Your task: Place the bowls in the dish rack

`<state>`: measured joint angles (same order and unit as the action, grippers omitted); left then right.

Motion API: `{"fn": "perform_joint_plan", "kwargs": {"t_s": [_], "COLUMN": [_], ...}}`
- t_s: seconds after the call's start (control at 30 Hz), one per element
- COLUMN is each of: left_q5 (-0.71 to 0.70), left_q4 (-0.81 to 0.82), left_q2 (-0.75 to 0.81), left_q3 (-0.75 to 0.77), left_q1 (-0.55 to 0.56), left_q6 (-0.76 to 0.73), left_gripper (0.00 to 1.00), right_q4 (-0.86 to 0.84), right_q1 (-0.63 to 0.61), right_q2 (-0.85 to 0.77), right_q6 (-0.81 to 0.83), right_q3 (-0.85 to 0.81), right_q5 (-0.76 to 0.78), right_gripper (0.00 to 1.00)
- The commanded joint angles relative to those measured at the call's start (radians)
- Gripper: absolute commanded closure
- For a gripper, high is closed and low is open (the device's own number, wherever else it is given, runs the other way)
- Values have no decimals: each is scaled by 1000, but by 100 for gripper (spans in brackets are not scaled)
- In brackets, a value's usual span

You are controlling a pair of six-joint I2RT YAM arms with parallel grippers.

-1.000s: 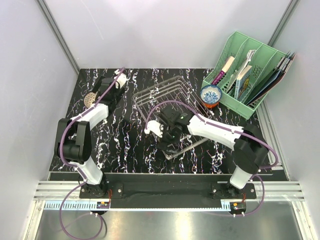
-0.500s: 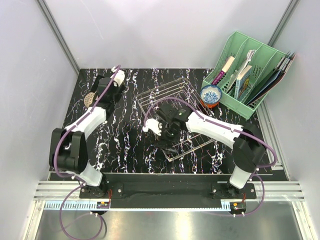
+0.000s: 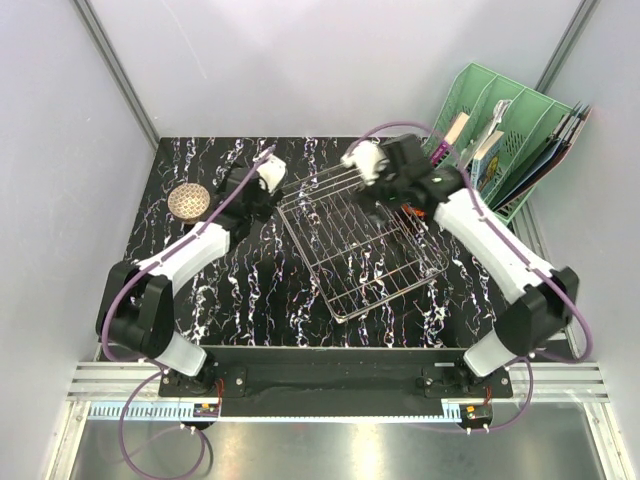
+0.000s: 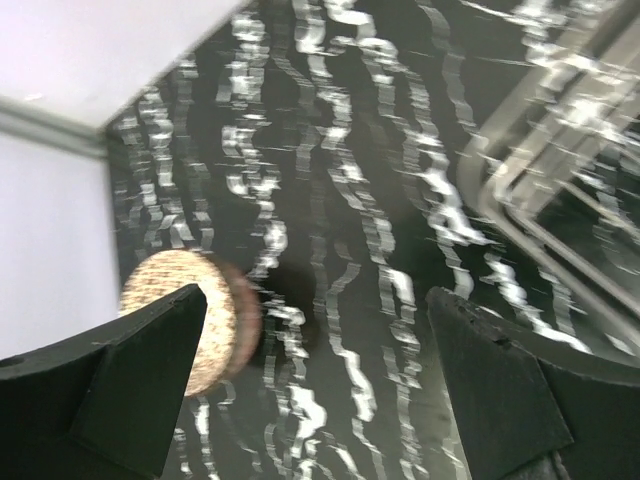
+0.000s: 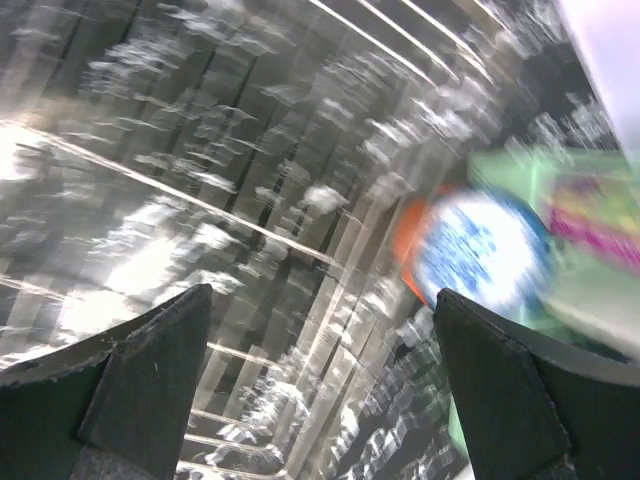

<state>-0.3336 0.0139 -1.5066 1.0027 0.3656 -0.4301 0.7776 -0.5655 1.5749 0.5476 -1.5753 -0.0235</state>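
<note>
The silver wire dish rack (image 3: 360, 245) sits mid-table with no bowl in it. A pink-red patterned bowl (image 3: 188, 201) stands alone at the far left and shows blurred in the left wrist view (image 4: 190, 320). My left gripper (image 3: 248, 190) is open and empty between that bowl and the rack's left edge (image 4: 560, 150). My right gripper (image 3: 392, 200) is open and empty over the rack's far right corner (image 5: 250, 250). In the right wrist view a blue-and-white bowl (image 5: 480, 250) sits nested in an orange-red one, just ahead beside the rack. My right arm hides most of that stack from above.
The green slotted file organiser (image 3: 505, 140) with books stands at the back right, close behind the bowl stack, and shows in the right wrist view (image 5: 590, 240). White walls close the table's left, back and right sides.
My right arm has swung from the rack's near left side to its far right corner by the blue bowl. My left gripper has moved right from the pink bowl toward the rack.
</note>
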Motion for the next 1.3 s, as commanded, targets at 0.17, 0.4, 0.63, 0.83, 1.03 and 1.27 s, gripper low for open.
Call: {"fn": "perform_joint_plan", "kwargs": {"t_s": [0.17,0.4,0.63,0.83,1.03,1.27], "left_q5": [-24,-67,-97,-137,-168,-209], "left_q4": [-91,-89,-63,-17,35,20], "left_q2": [-85,-118,-136,-182,-234,-308], "left_q3": [128,132,109,112,132,206], "left_q1": [96,125,127,125,122,104], "left_q6": [50,36,22,-9,-32,-24], "left_gripper": [1,1,1,1,1,1], "right_q4": [-23,-37,-67,-66,-57,-11], "right_q1": [274,348,406,418,420,409], "right_q2": [-248,-358,-397,-355,-299,-239], "right_q6": [35,55,69,72,83,72], "right_q3": [305,488,580,623,627,581], "right_q5": [33,72,105,47,-74,-239], "right_gripper": [0,0,0,0,0,2]}}
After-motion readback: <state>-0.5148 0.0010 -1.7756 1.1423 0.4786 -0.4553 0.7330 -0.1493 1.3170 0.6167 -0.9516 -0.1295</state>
